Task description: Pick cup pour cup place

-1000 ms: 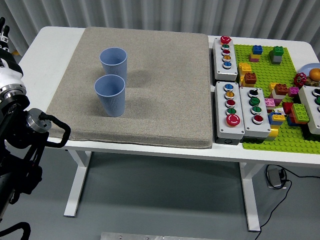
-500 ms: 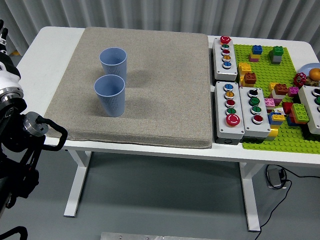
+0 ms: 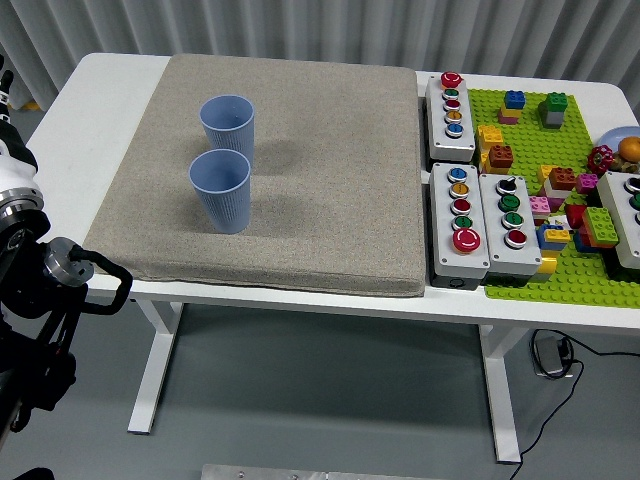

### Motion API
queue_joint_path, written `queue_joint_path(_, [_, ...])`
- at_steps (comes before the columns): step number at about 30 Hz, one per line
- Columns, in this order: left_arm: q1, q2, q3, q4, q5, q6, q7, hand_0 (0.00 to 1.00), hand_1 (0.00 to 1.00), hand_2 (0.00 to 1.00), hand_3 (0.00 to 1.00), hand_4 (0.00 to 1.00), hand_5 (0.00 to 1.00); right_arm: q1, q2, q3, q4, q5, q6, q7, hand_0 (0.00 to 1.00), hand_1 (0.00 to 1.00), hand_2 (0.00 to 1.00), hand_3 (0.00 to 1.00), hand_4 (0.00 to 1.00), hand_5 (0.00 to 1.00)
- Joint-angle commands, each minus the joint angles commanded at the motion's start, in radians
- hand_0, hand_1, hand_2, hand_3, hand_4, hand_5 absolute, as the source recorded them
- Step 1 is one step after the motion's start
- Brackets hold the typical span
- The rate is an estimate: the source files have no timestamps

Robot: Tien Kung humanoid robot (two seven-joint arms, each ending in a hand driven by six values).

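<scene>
On the mat (image 3: 300, 170), near cup (image 3: 220, 190) touches far cup (image 3: 227, 123) at its 12 o'clock, so a grab could topple both; left arm (image 3: 40, 290) waits at 8 o'clock, its hand seemingly out of frame.

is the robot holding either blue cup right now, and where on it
Nothing is held. Both blue cups, far and near, stand free on the grey mat; the left arm is off the table's edge.

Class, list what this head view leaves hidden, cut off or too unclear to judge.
- Left hand: beyond the left edge; only the left arm shows.
- Right arm: not in view.
- Contents of the near blue cup and far blue cup: not discernible from this angle.
- Rightmost button box: cut by the right edge.
</scene>
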Motion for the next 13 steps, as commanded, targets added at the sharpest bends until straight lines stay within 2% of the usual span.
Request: queue_joint_path(13, [-0.005,-0.005,-0.011,-0.012,0.002,-0.001,0.001,0.790,0.786,0.886,0.900,0.804,0.998,0.009,-0.003,-0.004,-0.003,0.006,-0.006,0.004,0.689,0.653,0.582,0.577,0.002,0.161])
